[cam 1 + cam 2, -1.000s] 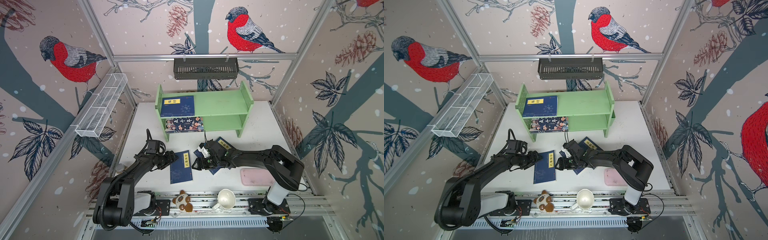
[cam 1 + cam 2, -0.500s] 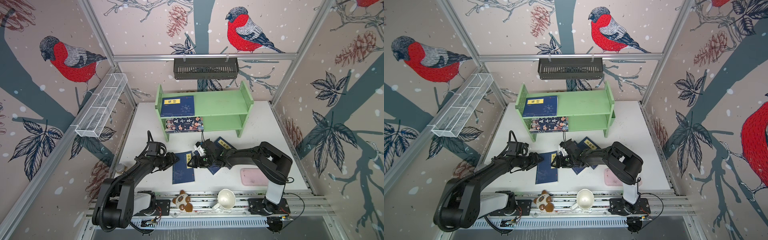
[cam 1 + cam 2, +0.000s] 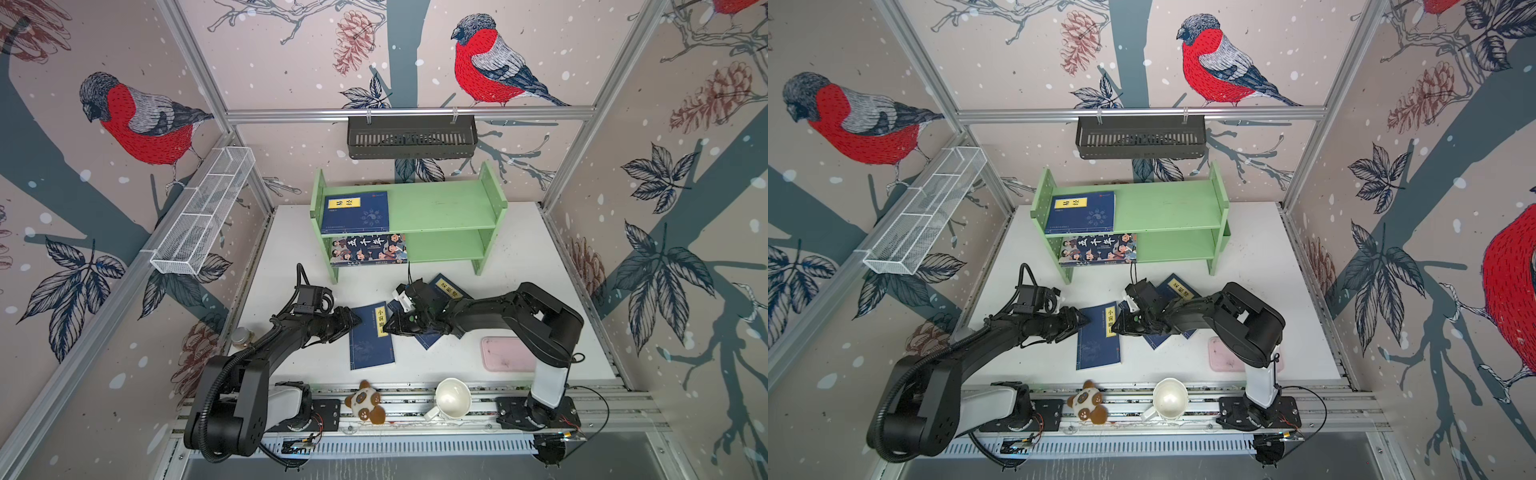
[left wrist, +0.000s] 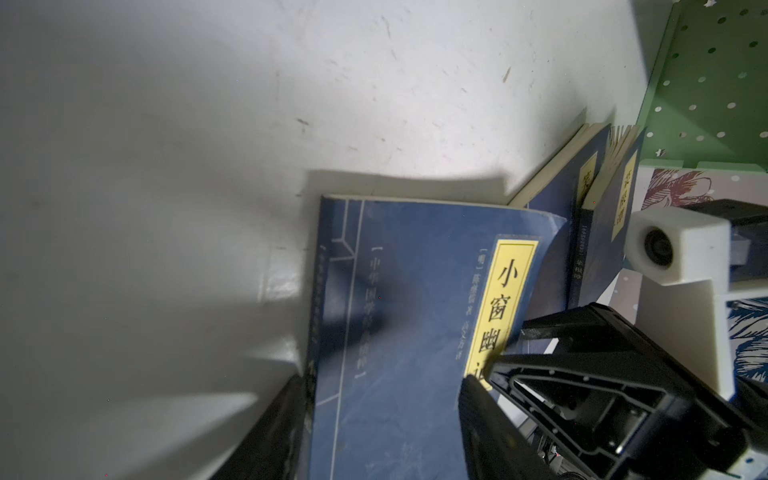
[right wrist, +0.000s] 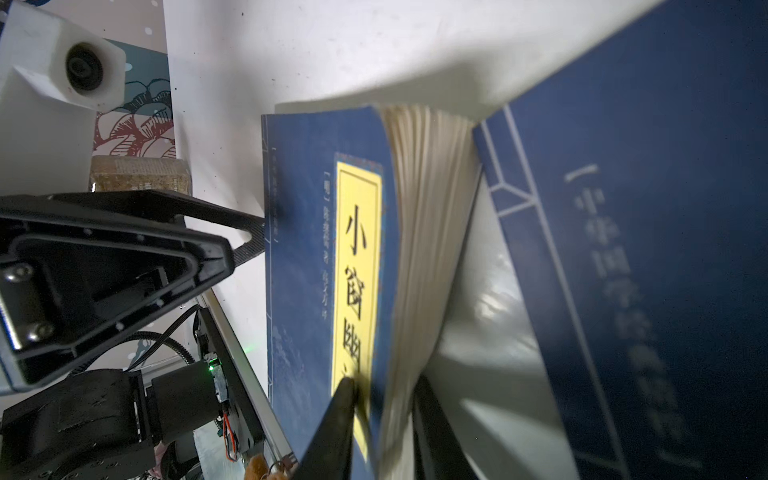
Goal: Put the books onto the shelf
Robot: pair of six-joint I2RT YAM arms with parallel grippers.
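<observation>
Both top views: navy paperback (image 3: 370, 345) lying on white table (image 3: 519, 257), in front of green shelf (image 3: 449, 208), between left gripper (image 3: 353, 322) and right gripper (image 3: 388, 326). Navy book (image 3: 355, 212) on top tier, cartoon-cover book (image 3: 368, 248) on lower tier.
Left wrist: left gripper unclenched, gripping nothing, one fingertip (image 4: 282, 415) at paperback's spine.
Right wrist: right gripper pinching paperback's lifted fore-edge, cover and pages.

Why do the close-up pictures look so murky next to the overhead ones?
Both top views: evenly lit, sharp. Left wrist view: broad shadows darken the table, book text soft. Right wrist view: the book's fanned pages smear, glare beside them.
</observation>
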